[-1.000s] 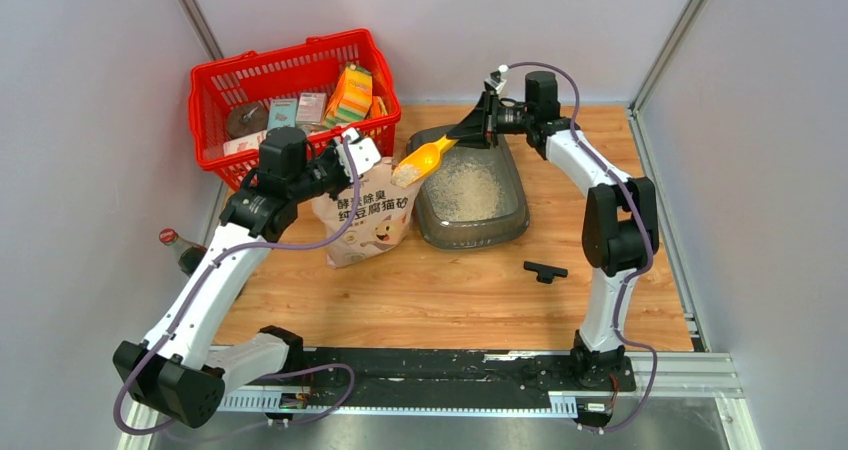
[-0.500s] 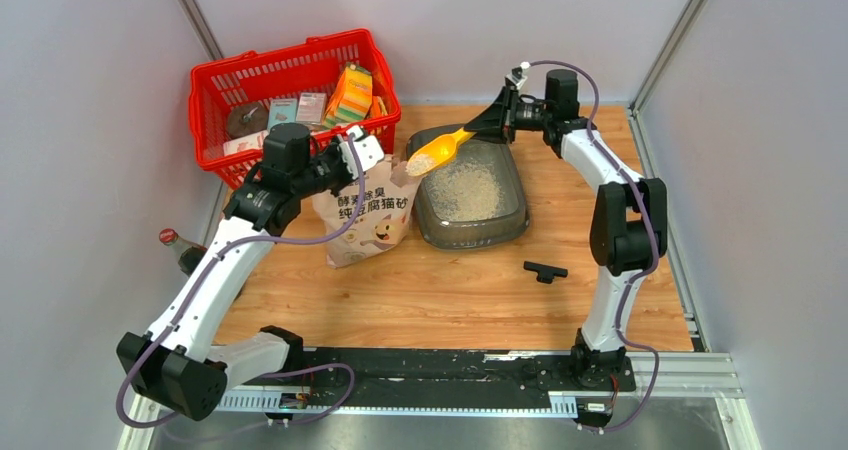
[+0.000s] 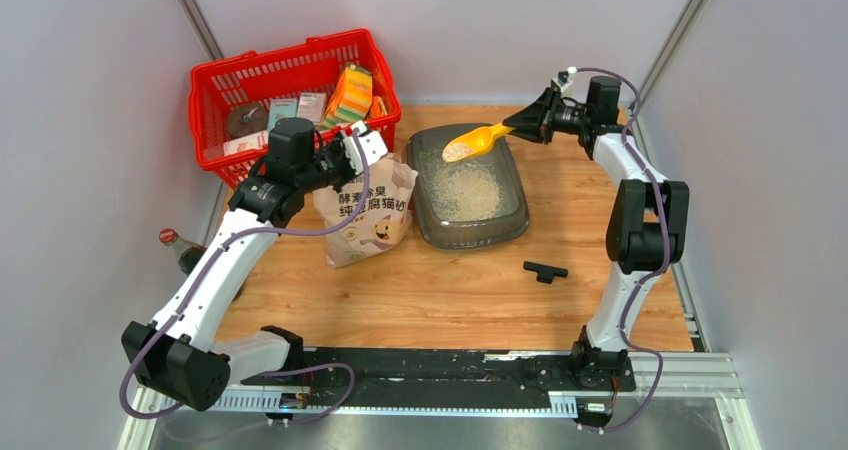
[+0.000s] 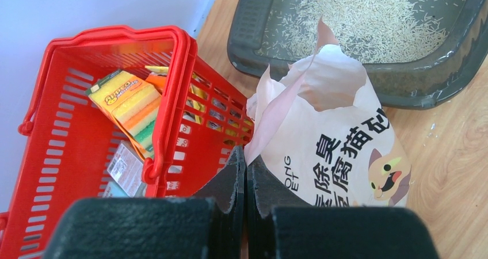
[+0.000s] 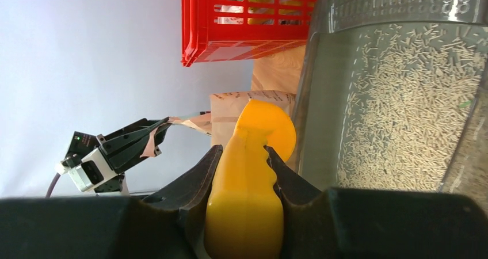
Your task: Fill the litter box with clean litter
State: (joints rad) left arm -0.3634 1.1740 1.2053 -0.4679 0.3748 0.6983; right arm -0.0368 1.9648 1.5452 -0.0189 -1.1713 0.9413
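One wooden table (image 3: 450, 290) carries two white-and-black robot arms, three containers and a few loose items. The left arm reaches to the bag, the right arm to the litter box.

The one red mesh basket (image 3: 215, 80) sits at the far left corner. It holds several packaged goods, among them one pack striped yellow, orange and green (image 3: 350, 92), two small flat boxes and one round grey piece.

Just right of it, the one litter box (image 3: 515, 220) lies lengthwise at the table's middle, near the far edge. The clean litter (image 3: 465, 190) is spread thinly over its floor, and the rim area is bare.

One beige paper bag (image 3: 370, 220), printed with a cartoon cat, stands upright between basket and box, touching the box's left rim. Its torn top is open. The left gripper (image 4: 246, 155) has its jaws pressed together on the bag's upper edge, pinching the paper.

One yellow scoop (image 3: 478, 142) hangs over the far end of the litter box, its bowl carrying a small heap of the same pale granules. The right gripper (image 5: 241, 155) clamps the scoop's handle between both fingers.

One bottle with a red cap (image 3: 180, 248) stands off the table's left edge, partly behind the left arm. One small black T-shaped part (image 3: 545, 270) lies alone on the wood, near the box's near right corner. A few stray grains dot the wood beside the bag.
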